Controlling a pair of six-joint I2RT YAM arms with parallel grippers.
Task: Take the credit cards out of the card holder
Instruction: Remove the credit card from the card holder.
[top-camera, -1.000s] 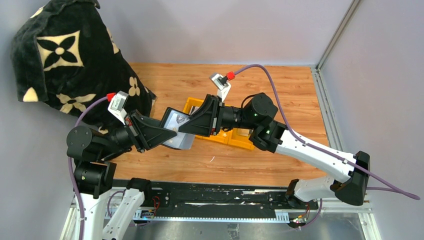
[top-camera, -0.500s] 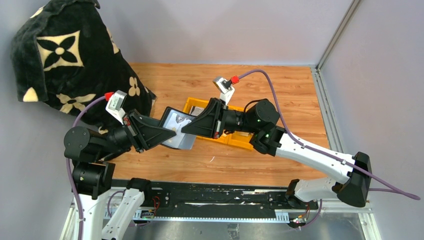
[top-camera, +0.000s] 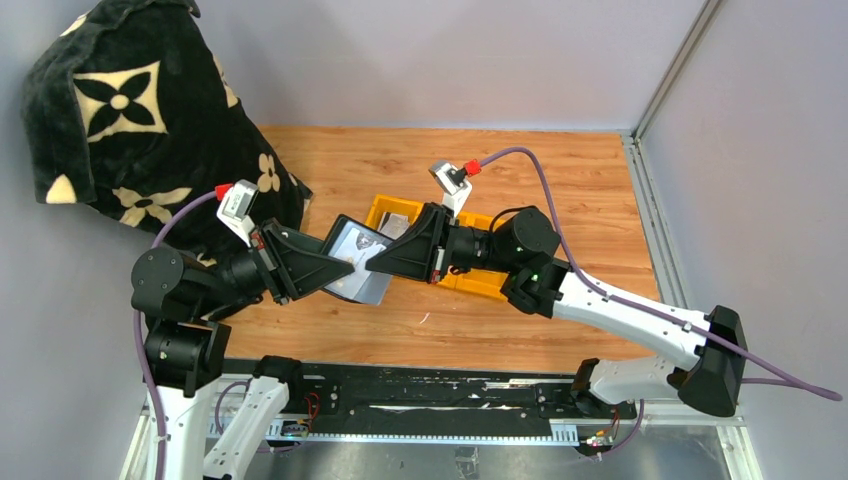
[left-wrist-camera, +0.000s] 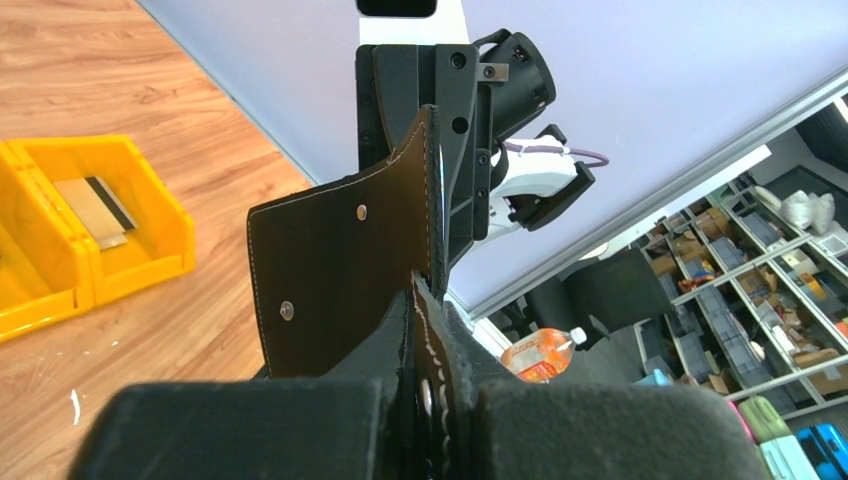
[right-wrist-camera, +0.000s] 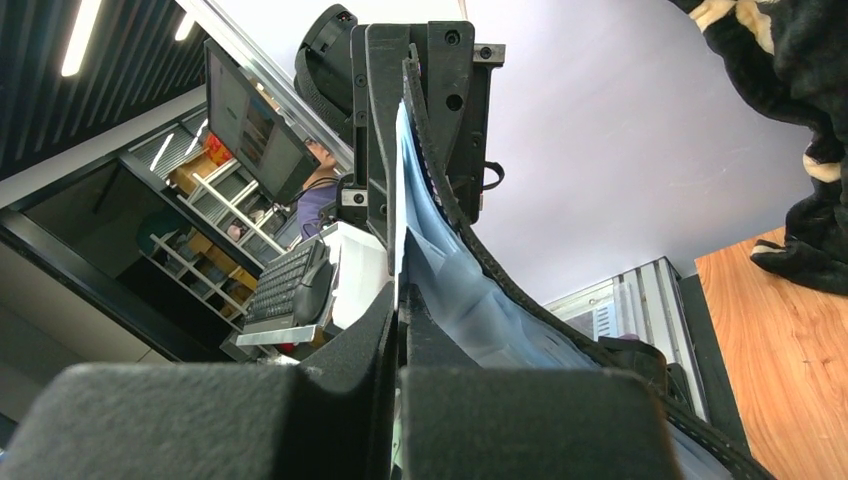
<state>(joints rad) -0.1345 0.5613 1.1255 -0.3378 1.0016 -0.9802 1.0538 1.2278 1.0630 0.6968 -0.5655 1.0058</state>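
Note:
The black card holder (top-camera: 350, 280) hangs open above the table, between the two arms. My left gripper (top-camera: 332, 270) is shut on its near edge; in the left wrist view the stitched leather flap (left-wrist-camera: 340, 260) rises from between the pads (left-wrist-camera: 250, 430). My right gripper (top-camera: 376, 257) is shut on the thin edge of a silvery credit card (right-wrist-camera: 397, 190) that still sits in the holder, beside its clear pocket (right-wrist-camera: 470, 290). The card's face (top-camera: 357, 241) shows in the top view. Another card (left-wrist-camera: 97, 203) lies in the yellow bin.
A yellow three-compartment bin (top-camera: 480, 283) sits on the wooden table under the right arm, with a card in its left compartment (top-camera: 397, 223). A big black plush cushion (top-camera: 130, 110) fills the back left corner. A small white scrap (top-camera: 424, 319) lies near the front.
My right gripper has closed onto the card's edge. The right arm's wrist has shifted slightly toward the front. The left gripper keeps its hold on the holder.

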